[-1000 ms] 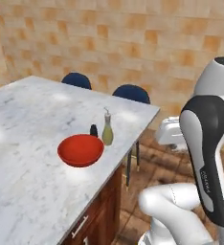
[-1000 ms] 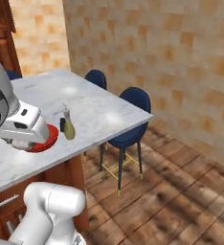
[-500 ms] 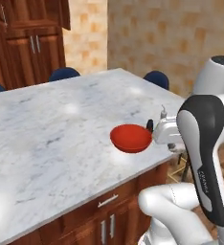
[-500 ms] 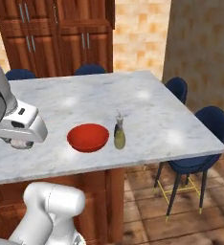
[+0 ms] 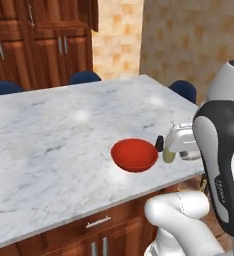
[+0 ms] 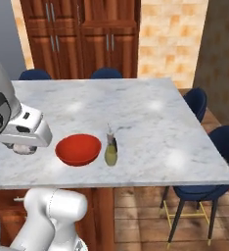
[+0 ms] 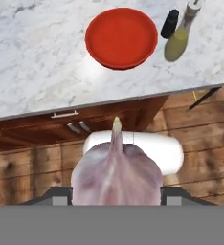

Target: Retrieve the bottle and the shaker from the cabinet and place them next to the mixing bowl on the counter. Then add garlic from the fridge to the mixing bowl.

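No readable writing on bottle (image 7: pixel 180 38)

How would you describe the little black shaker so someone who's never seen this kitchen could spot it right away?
Start at the big marble counter and find the red mixing bowl near its front edge. Right beside the bowl stands a slim bottle of yellowish liquid, and the shaker sits against it. It is the short, all-black one, about half the bottle's height.

Red mixing bowl (image 7: pixel 121 37), veined white counter (image 5: pixel 54 145)
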Controlling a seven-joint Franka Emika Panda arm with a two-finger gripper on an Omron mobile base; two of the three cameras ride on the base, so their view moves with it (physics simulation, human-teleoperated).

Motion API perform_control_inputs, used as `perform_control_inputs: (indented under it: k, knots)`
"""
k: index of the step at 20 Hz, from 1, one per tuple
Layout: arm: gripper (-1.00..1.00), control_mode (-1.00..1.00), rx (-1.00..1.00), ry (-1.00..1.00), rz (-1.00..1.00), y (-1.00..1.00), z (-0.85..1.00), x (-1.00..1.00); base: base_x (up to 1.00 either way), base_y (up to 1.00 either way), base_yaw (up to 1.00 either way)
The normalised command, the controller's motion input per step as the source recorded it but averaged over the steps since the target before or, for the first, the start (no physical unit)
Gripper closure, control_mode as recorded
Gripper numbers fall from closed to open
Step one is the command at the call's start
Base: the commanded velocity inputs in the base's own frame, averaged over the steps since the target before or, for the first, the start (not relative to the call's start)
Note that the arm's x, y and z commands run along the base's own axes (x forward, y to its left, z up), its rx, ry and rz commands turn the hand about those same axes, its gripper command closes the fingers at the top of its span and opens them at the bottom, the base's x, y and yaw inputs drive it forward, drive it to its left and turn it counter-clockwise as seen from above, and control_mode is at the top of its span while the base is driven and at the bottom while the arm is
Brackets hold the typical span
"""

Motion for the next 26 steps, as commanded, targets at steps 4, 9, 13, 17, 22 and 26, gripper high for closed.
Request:
perform_control_inputs:
  k: [4,9,13,17,22,26]
  knots:
    - [1.0,1.0,0.0,0.0,0.0,0.0,0.0,0.0,0.5,-0.15,0.34]
    - [1.0,1.0,0.0,0.0,0.0,0.0,0.0,0.0,0.35,-0.56,0.26]
    - [1.0,1.0,0.0,0.0,0.0,0.0,0.0,0.0,0.55,-0.14,0.16]
    - [1.0,1.0,0.0,0.0,0.0,0.0,0.0,0.0,0.52,-0.19,0.21]
    - [1.0,1.0,0.0,0.0,0.0,0.0,0.0,0.0,0.59,-0.13,0.21]
    - [1.0,-1.0,0.02,0.01,0.04,-0.01,-0.19,0.67,0.15,0.0,0.03]
